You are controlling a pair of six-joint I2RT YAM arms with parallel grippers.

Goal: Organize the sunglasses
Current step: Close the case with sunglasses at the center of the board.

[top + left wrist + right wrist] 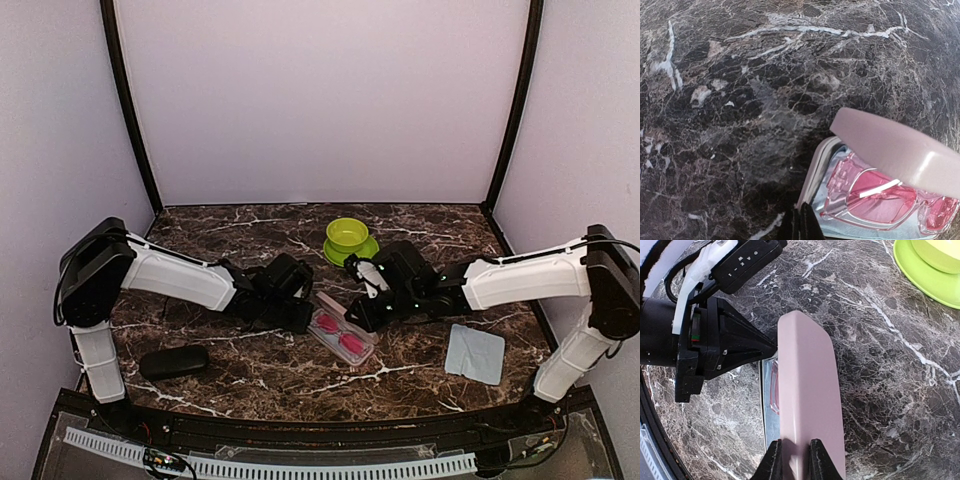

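Note:
A pair of red sunglasses lies folded inside the open pink case at the table's middle. In the right wrist view only a red sliver of the sunglasses shows beside the lid. My right gripper is shut on the edge of the case's pink lid, which stands tilted up over the base. My left gripper is shut, its tips touching the corner of the base's rim from the left. In the top view, the left gripper and right gripper flank the case.
A black oblong case lies at the front left. A green bowl on a green plate stands behind the right gripper. A grey-blue cloth lies at the front right. Purple walls enclose the marble table.

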